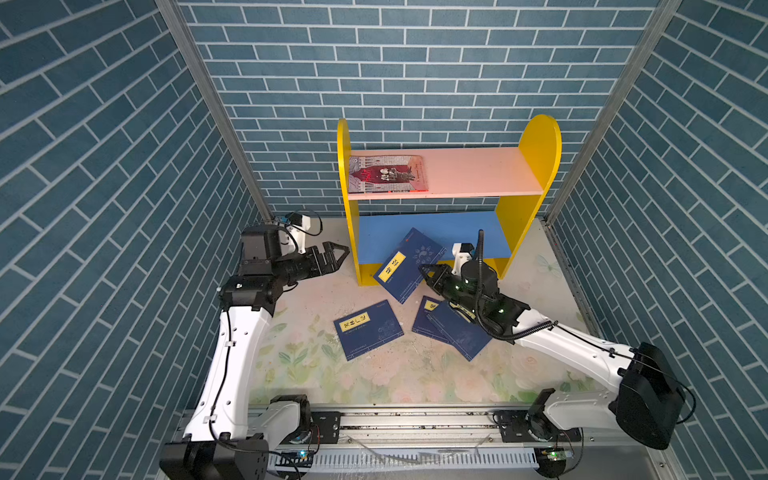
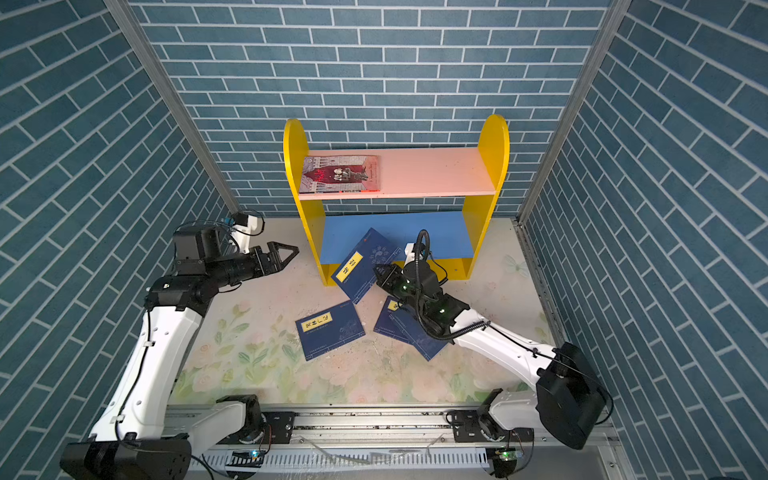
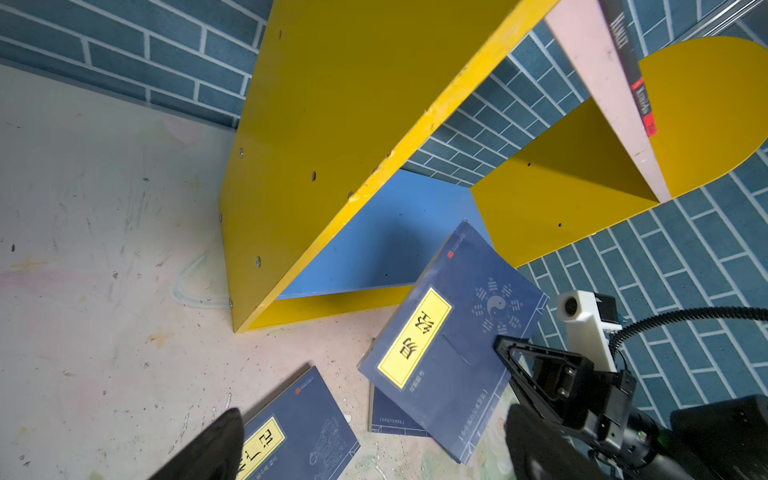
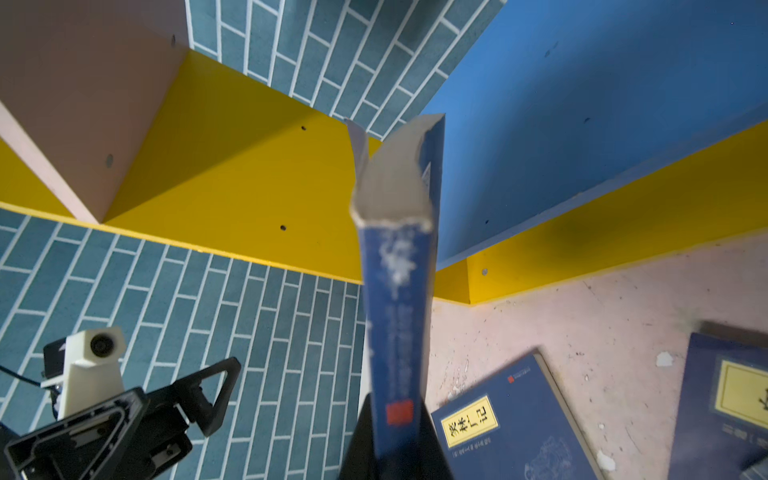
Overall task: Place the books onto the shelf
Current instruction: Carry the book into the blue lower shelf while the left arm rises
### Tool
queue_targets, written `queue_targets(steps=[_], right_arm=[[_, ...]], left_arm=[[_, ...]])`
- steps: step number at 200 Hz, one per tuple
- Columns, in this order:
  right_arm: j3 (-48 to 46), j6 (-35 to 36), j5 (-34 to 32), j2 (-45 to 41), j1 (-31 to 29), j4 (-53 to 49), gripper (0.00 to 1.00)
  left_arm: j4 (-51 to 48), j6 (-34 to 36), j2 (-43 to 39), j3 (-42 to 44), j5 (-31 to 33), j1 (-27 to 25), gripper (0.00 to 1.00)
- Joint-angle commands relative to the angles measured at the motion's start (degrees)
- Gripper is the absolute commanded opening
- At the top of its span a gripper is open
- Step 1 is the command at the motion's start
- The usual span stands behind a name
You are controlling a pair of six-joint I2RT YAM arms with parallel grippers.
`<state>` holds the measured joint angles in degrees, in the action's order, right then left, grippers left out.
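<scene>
Top views, held book: the held book [image 1: 409, 264], navy, hangs tilted at the front of the shelf [image 1: 536, 166]. It is over the yellow base strip [image 1: 366, 275] and the lip of the blue lower board [image 1: 382, 237]. Whether it touches them cannot be told.
Top views, long axis: it runs diagonal to the shelf front. The far end aims into the lower opening and the near end points toward the foot of the shelf's left panel. The yellow title label runs along this axis.
Top views, jaws: the right jaws pinch the book's long edge. The left jaws stand spread and empty just outside the shelf's left panel.
Top views, other books: a grey-and-red book [image 1: 388, 173] lies flat on the shelf's pink upper board [image 1: 478, 170]. Three loose navy books [image 1: 368, 329] lie on the table [image 1: 316, 374] before the shelf, two of them overlapping beneath the right arm.
Left wrist view, risk: the held book [image 3: 449, 345] is gripped at one edge only. This thin softcover may sag or swivel, and its leading corner may snag the base strip.
Right wrist view, risk: seen nearly edge-on, the held book [image 4: 395, 311] points at the blue lower board [image 4: 582, 124]. A cover corner curls off the pages at the far end and could catch or fold on entry.
</scene>
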<state>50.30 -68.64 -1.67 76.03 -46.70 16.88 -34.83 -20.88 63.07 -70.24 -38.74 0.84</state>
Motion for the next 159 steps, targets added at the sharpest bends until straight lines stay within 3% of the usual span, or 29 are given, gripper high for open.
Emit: queue_targets(steps=[1, 67, 105, 159], right_arm=[[1.7, -2.2, -1.9, 1.3, 1.0, 9.2, 0.0], [2.4, -8.4, -2.8, 6.5, 3.5, 20.0, 0.0], [5.4, -8.9, -4.4, 9.6, 4.7, 19.9, 0.0], [8.3, -12.2, -11.9, 16.4, 4.7, 22.3, 0.0]], left_arm=[[1.5, -1.2, -0.5, 0.6, -1.4, 0.3, 1.0], [1.2, -1.4, -0.9, 0.5, -2.4, 0.3, 1.0], [1.9, -2.8, -0.7, 1.1, -3.0, 0.3, 1.0], [4.1, -5.9, -1.8, 3.9, -3.9, 0.2, 1.0]])
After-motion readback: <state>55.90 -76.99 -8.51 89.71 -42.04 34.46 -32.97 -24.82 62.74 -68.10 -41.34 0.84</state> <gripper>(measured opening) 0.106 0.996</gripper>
